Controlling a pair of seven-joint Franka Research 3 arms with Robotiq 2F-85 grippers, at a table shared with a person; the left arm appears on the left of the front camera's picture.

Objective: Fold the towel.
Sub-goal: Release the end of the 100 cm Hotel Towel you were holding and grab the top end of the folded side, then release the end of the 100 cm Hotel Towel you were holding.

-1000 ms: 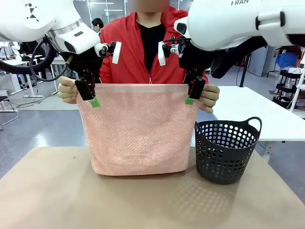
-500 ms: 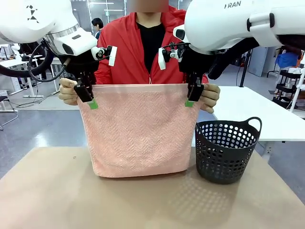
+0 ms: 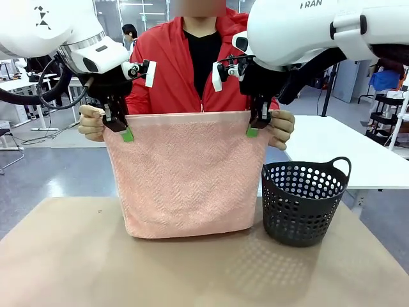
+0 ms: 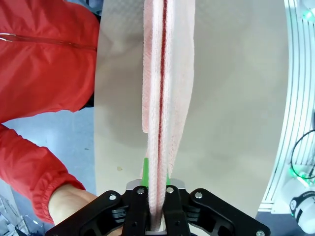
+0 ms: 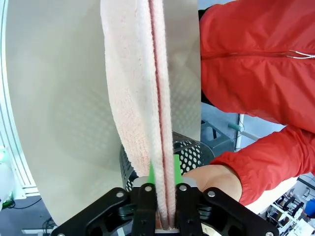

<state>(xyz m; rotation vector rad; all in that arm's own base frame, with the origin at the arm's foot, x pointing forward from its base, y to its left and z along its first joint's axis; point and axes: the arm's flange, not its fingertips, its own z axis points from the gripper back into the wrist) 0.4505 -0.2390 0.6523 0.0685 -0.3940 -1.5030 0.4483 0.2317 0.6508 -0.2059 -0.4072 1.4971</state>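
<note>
A salmon-pink towel (image 3: 185, 173) hangs upright in the middle of the scene, doubled over so that two layers show edge-on in both wrist views. Its broad face is turned toward me, and its lower edge meets the tan table (image 3: 64, 256). Its long axis runs side to side, level with the table, with the straight top edge pulled taut.

The left gripper (image 3: 127, 133) is pinched shut on the top left corner, its green pads pressed against both layers. The right gripper (image 3: 253, 131) is clamped the same way on the top right corner. Just outside each gripper a person holds the same edge. The hand at the left corner (image 3: 91, 123) and the hand at the right corner (image 3: 281, 128) are both curled with fingers pinching the cloth. A dark perforated basket (image 3: 305, 201) stands just beside the towel's right edge.

I judge this to be the handover, with my grip taken and the fold not yet begun. Next, the person must let go. Then I must move both arms together, keeping the span even, to lay the top edge over.
</note>
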